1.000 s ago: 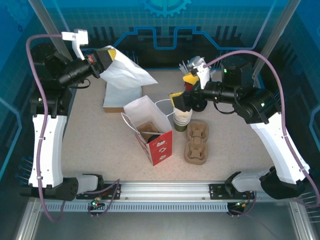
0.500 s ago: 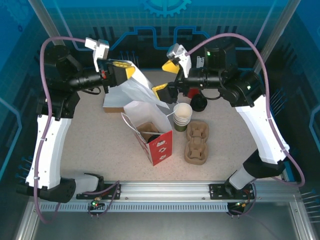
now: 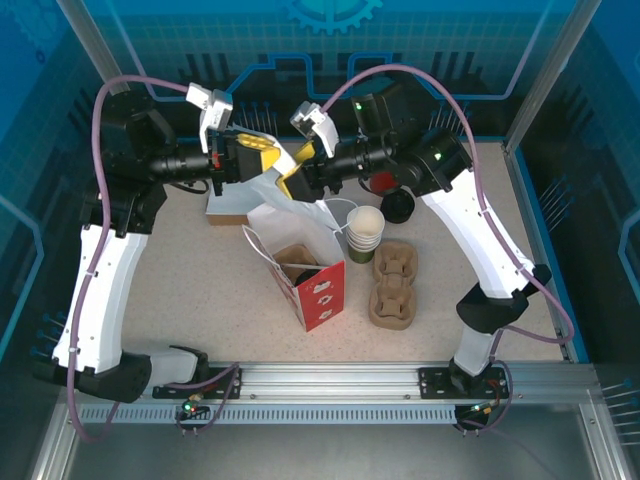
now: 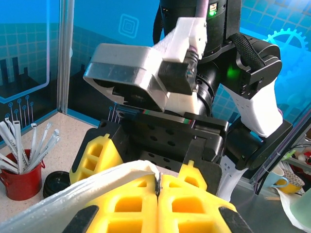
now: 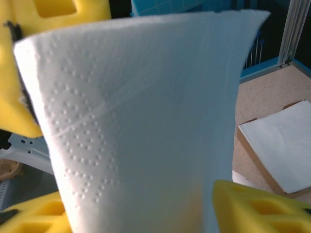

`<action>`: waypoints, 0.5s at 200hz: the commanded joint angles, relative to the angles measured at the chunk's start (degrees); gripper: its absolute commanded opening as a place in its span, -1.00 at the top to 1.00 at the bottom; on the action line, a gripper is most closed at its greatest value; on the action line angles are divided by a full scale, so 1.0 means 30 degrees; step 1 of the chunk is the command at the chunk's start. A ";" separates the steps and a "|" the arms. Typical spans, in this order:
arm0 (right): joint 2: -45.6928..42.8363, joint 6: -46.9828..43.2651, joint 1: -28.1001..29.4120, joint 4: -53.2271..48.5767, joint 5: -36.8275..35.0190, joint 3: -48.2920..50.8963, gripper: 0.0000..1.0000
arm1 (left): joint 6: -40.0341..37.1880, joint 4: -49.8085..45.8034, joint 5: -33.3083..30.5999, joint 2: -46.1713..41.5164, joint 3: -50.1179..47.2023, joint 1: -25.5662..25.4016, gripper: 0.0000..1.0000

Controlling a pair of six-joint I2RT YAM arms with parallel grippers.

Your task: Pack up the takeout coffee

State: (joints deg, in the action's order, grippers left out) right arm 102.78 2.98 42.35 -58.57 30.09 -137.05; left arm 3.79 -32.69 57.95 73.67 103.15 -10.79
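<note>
Top external: left gripper [image 3: 270,163] jaws pinch white paper napkin [image 3: 280,190], right gripper [image 3: 297,168] jaws open; red paper bag [image 3: 322,295] packing looks unfinished.

Takeout coffee [image 3: 310,272] inside red bag [image 3: 322,296]

The napkin [image 5: 146,121] is white, embossed with rows of small dots. The left gripper [image 4: 158,187] and right gripper [image 5: 143,211] have yellow fingers on black bodies. The paper bag [image 3: 322,297] is red with white marks outside and white inside. The stacked cups [image 3: 365,230] are cream with a dark green band. The carrier [image 3: 392,290] is brown, and the table [image 3: 200,290] is speckled beige.
</note>
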 commanded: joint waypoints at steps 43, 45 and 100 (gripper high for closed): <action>-0.0229 0.0637 0.0285 -0.1627 -0.0804 -0.0576 0.74 | -0.0826 -0.0299 -0.0561 -0.0173 0.0523 -0.0184 0.77; -0.0274 0.0641 0.0315 -0.1645 -0.0874 -0.0546 0.76 | -0.0825 -0.0297 -0.0603 -0.0179 0.0534 -0.0184 0.74; -0.0762 0.1245 0.0837 -0.2624 -0.2603 -0.0370 0.92 | -0.1264 -0.0758 -0.2766 -0.1905 -0.0113 -0.0184 -0.43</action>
State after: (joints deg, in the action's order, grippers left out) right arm 102.72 5.41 43.42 -63.31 25.85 -137.45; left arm 1.80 -33.91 54.02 72.64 103.13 -10.79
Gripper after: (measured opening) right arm 0.078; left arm 0.637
